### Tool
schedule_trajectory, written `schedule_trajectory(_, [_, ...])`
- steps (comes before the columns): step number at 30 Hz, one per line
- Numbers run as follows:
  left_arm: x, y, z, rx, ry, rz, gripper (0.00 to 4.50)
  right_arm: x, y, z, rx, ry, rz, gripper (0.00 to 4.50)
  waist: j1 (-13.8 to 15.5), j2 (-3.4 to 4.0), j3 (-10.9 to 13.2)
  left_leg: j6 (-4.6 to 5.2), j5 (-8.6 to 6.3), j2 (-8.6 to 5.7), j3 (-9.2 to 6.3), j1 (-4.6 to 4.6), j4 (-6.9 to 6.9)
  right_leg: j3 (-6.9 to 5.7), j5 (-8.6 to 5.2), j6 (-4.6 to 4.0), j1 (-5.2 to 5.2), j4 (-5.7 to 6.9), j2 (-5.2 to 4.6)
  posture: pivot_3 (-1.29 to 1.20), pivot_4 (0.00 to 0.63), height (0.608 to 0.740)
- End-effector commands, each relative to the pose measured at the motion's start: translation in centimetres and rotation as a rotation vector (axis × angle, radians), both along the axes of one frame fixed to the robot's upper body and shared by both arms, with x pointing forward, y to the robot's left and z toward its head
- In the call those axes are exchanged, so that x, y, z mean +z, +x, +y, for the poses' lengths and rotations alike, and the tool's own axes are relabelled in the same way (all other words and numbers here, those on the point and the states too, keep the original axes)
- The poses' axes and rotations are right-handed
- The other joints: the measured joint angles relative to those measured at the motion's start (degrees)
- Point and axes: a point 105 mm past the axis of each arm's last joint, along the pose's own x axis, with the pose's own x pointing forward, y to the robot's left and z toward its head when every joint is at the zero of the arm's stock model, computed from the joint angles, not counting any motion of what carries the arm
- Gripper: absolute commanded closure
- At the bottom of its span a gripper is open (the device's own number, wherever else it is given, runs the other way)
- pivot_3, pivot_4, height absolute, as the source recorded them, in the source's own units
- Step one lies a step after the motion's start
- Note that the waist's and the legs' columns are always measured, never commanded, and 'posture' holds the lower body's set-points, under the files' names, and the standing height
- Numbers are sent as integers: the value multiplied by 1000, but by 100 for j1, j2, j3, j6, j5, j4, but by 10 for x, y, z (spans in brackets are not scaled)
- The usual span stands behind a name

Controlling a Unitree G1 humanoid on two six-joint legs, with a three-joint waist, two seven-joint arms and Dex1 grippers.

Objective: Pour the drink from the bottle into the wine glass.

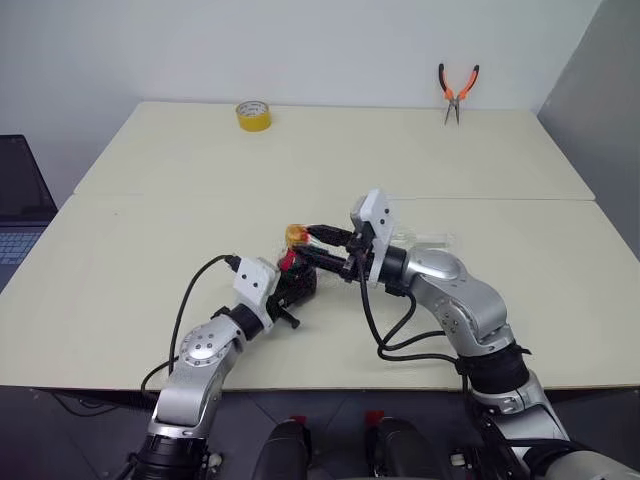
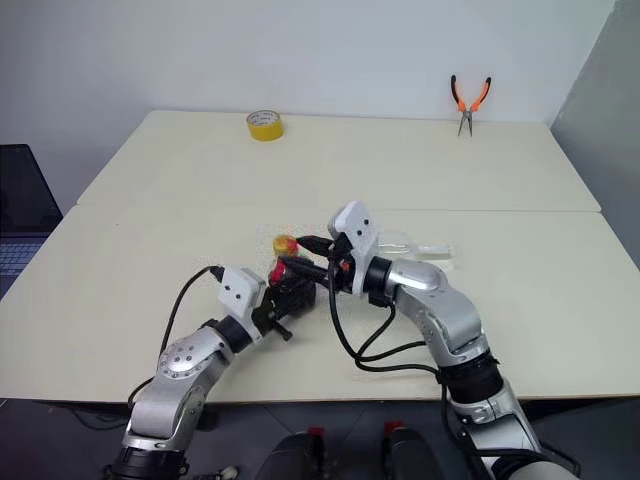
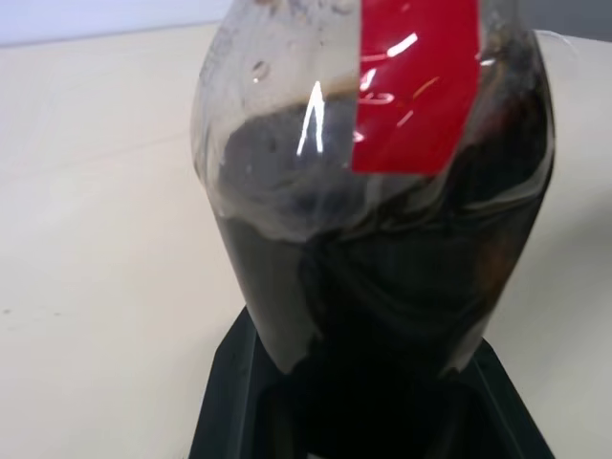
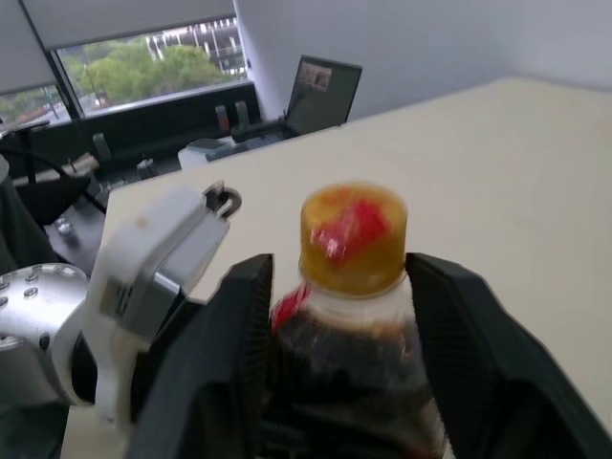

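Observation:
The bottle [image 1: 298,282] is held over the middle of the table, dark drink [image 3: 382,287] filling its ribbed body below a red label [image 3: 416,76]. My left gripper [image 1: 289,300] is shut on the bottle's body from the near left side. Its yellow cap [image 4: 353,237] is on. My right gripper [image 4: 339,263] reaches in from the right, open, with one black finger [image 4: 239,325] on each side of the cap and neck. The wine glass [image 2: 405,241] shows as a clear shape on the table just behind my right wrist; I cannot tell whether it stands upright.
A yellow tape roll [image 1: 253,115] sits at the far left of the table [image 1: 150,200], and orange-handled pliers [image 1: 457,92] lean against the wall at the far right. A laptop [image 1: 20,200] stands off the table's left edge.

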Motion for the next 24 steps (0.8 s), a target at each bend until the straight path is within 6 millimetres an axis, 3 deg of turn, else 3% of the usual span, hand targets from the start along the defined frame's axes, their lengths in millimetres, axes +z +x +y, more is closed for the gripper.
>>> schedule_trajectory(1, [28,3,-6,-1,-25,-114,3756,13,-14,7,37,37,-42,816,0,0,0,0,0,0,-1,0,0,-1,0,0,0,0,0,0,150,740])
schedule_trajectory(3, [30,5,-5,11,-27,-125,3757,14,-14,6,16,45,-49,97,0,0,0,0,0,1,-3,0,-1,-3,0,0,0,0,0,0,150,740])
schedule_trajectory(4, [32,7,-3,29,-28,-132,3757,15,-11,5,-21,50,-61,0,0,0,0,0,0,0,-2,-1,-1,-2,0,0,0,0,1,0,150,740])
schedule_trajectory(9, [33,17,10,208,28,-200,3757,28,-5,-3,-203,105,-111,0,3,0,0,0,0,-1,-2,-2,-1,-1,0,1,0,0,0,0,150,740])
schedule_trajectory(13, [29,17,9,252,58,-223,3757,36,11,-9,-375,115,-158,0,-3,0,0,-1,0,-1,-2,-1,-2,-2,0,1,-1,1,0,0,150,740])
schedule_trajectory(24, [21,23,9,290,91,-224,3757,38,5,11,-289,88,-190,0,-3,0,0,-1,0,-2,-2,-2,-2,-3,0,0,-1,1,0,0,150,740])
